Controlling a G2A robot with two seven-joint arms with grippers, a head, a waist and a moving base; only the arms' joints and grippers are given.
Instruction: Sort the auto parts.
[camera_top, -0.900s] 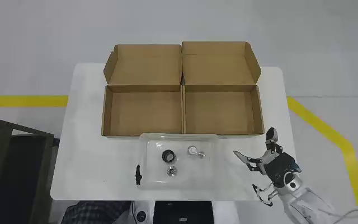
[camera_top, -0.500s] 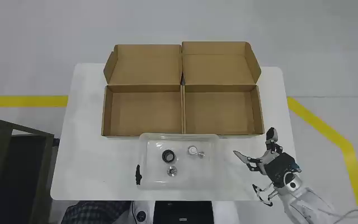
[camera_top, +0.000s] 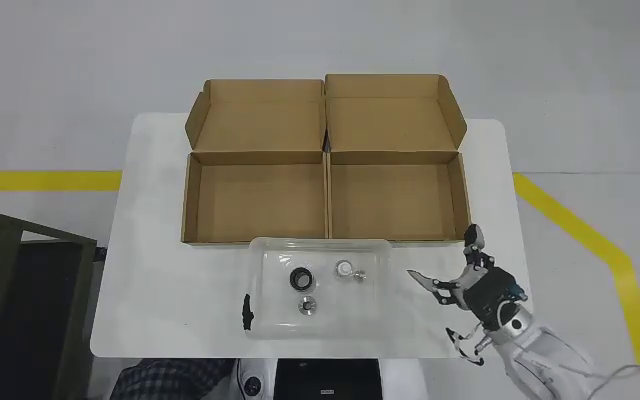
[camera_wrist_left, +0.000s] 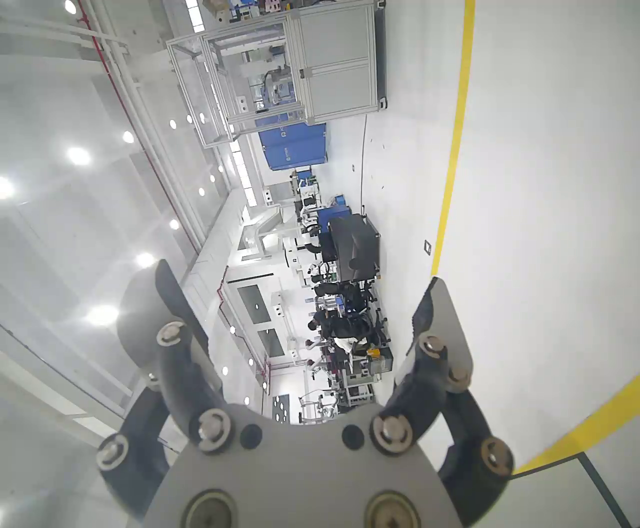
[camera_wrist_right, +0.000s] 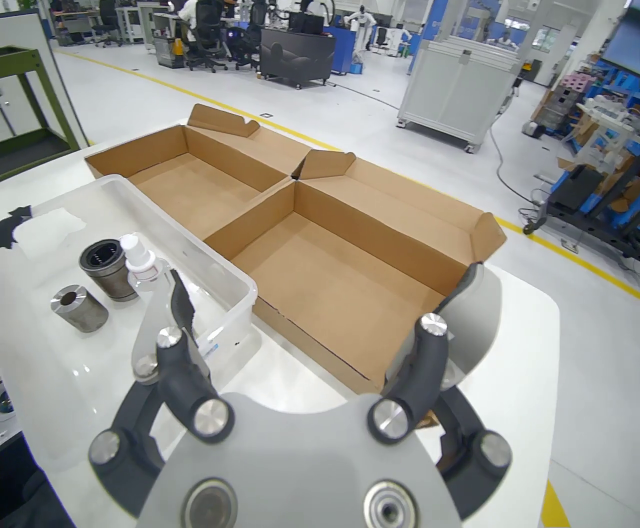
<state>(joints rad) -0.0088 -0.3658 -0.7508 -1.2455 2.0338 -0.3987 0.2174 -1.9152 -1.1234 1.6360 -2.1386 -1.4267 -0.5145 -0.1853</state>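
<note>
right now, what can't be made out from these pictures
- White part in the clear tray: partly behind the right gripper in the right wrist view, too small in the top view.
- Black piece at the tray's edge: cut by the right wrist view's border, tiny from the top.
- Left gripper: its wrist view looks away from the table, so its position is unknown.

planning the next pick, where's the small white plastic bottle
Top view: the small white plastic bottle sits in the clear plastic tray, just right of the dark cylindrical bearing.
</note>
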